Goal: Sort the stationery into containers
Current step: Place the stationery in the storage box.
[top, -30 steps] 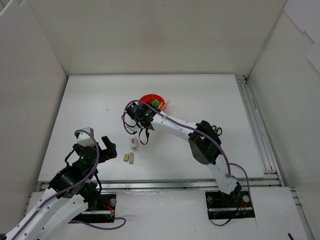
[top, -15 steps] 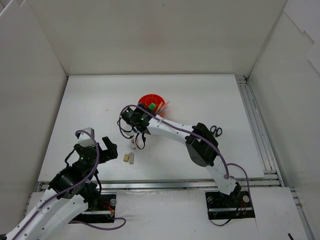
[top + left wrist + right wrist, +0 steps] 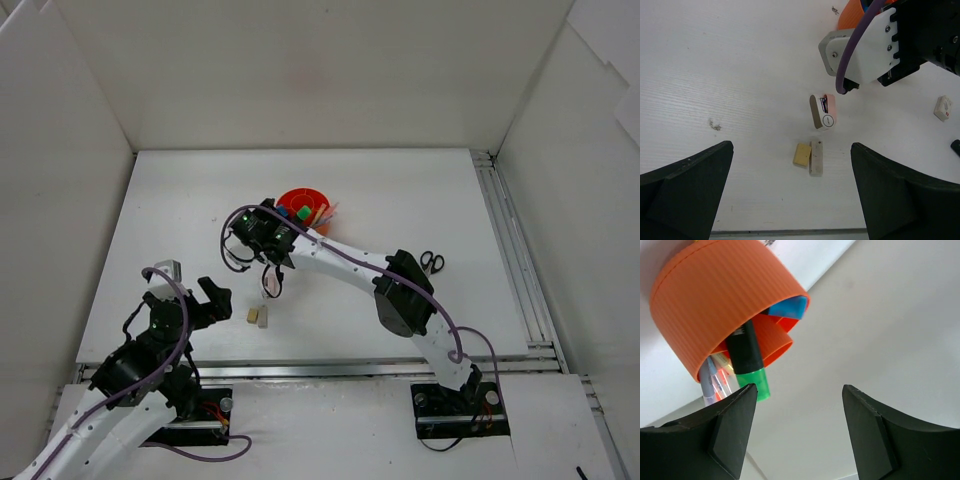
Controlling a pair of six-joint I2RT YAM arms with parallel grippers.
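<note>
The orange organiser [image 3: 305, 204] [image 3: 715, 295] holds a black highlighter with a green end [image 3: 747, 360], something blue [image 3: 790, 307] and several thin pens [image 3: 715, 382]. My right gripper [image 3: 800, 387] [image 3: 272, 224] is open and empty, just left of the organiser. On the table lie a yellow eraser [image 3: 802, 154] [image 3: 252, 315], a grey eraser [image 3: 816, 157] beside it, and a pink-and-white piece [image 3: 823, 112]. My left gripper [image 3: 791, 146] [image 3: 212, 303] stands wide open and empty just short of the erasers. Black-handled scissors [image 3: 432, 262] lie at the right.
A small white piece [image 3: 943, 108] lies to the right of the erasers. The right arm's wrist body and purple cable [image 3: 875, 45] hang just beyond the pink-and-white piece. White walls enclose the table; a metal rail [image 3: 505, 250] runs along its right edge.
My right gripper has opened wider and drawn back to the left, away from the organiser. The left arm has barely moved.
</note>
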